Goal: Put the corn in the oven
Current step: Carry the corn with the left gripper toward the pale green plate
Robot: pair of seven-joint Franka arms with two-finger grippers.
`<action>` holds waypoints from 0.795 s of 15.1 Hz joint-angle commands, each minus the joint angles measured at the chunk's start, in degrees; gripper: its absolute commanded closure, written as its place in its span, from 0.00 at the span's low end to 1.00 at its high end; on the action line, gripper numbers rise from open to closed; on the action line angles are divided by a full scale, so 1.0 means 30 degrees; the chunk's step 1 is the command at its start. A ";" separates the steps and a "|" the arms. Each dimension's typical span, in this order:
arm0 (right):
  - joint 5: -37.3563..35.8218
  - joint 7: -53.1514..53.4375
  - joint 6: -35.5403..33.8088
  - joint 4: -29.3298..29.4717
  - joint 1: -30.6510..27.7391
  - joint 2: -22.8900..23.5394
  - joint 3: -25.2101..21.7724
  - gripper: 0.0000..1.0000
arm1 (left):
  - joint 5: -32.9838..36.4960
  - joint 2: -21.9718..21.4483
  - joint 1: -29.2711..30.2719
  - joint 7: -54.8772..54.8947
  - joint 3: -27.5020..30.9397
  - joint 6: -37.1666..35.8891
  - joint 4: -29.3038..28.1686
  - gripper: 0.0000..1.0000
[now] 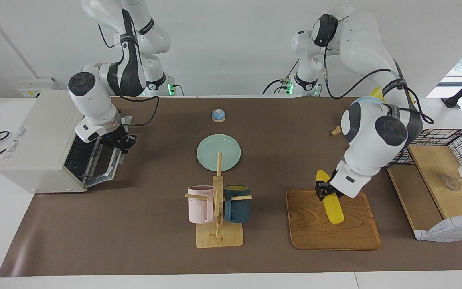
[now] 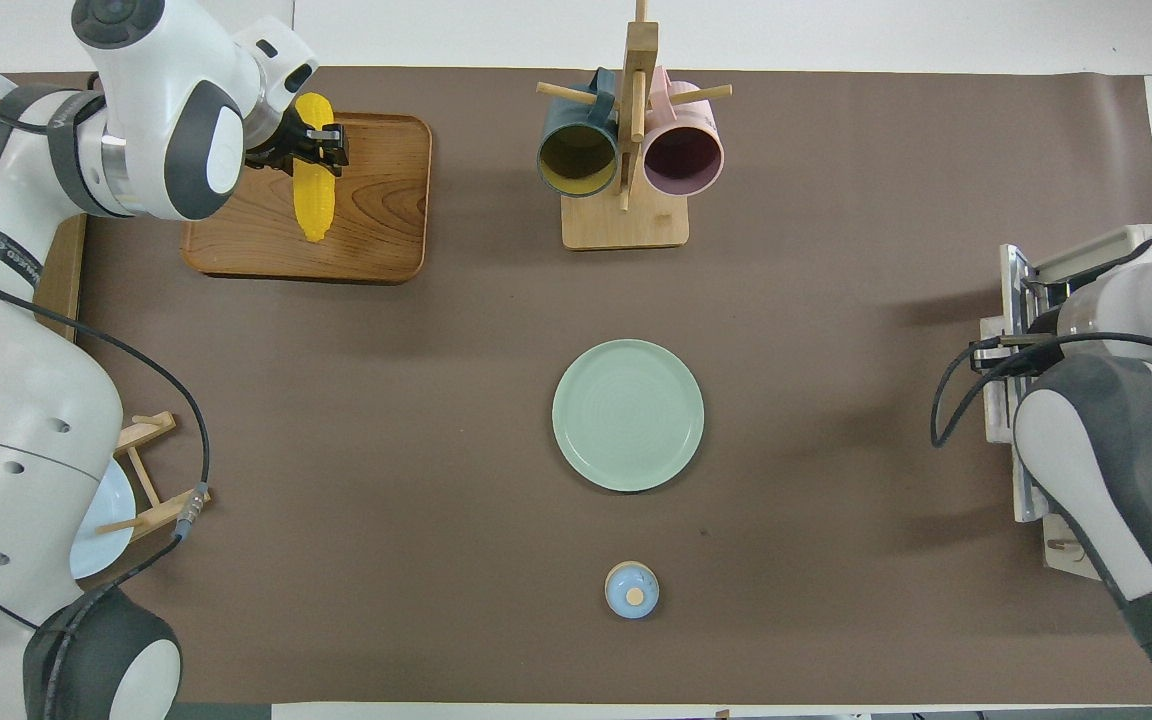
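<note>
The corn (image 1: pixel 331 198) is over the wooden tray (image 1: pixel 332 235) toward the left arm's end of the table, one end reaching past the tray's edge nearer the robots. The left gripper (image 1: pixel 323 192) is down at the corn, its dark fingers (image 2: pixel 329 135) set on either side of the cob near that end and closed against it; in the overhead view the fingers straddle the cob crosswise. Whether the corn is lifted off the tray or rests on it cannot be told.

The oven (image 1: pixel 40 150) stands at the right arm's end of the table, its door (image 1: pixel 102 162) dropped open and the rack showing inside. The right gripper (image 1: pixel 123 143) is at the top edge of the open door; its fingers are together; whether they touch the door cannot be told.

Between the two, a green plate (image 1: pixel 218 152) sits mid-table, with a mug rack (image 1: pixel 218 212) farther from the robots, carrying a pink and a dark blue mug.
</note>
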 commanded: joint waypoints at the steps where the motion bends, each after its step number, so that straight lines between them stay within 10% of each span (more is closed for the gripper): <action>1: -0.0092 -0.0050 0.2177 -0.0441 -0.0342 0.0611 -0.0342 1.00 | -0.0871 -0.4710 -0.1478 -0.2077 0.0279 0.0189 -0.5625 1.00; 7: -0.0061 0.0038 0.3674 -0.1645 -0.0166 0.0988 -0.0342 1.00 | -0.2045 -0.8290 -0.6221 -0.6936 0.0278 0.2520 -1.1045 1.00; 12: 0.0056 0.0771 0.4992 -0.1704 0.0361 0.2190 -0.0313 1.00 | -0.2569 -0.8032 -0.8718 -0.7297 0.0249 0.7267 -1.4242 1.00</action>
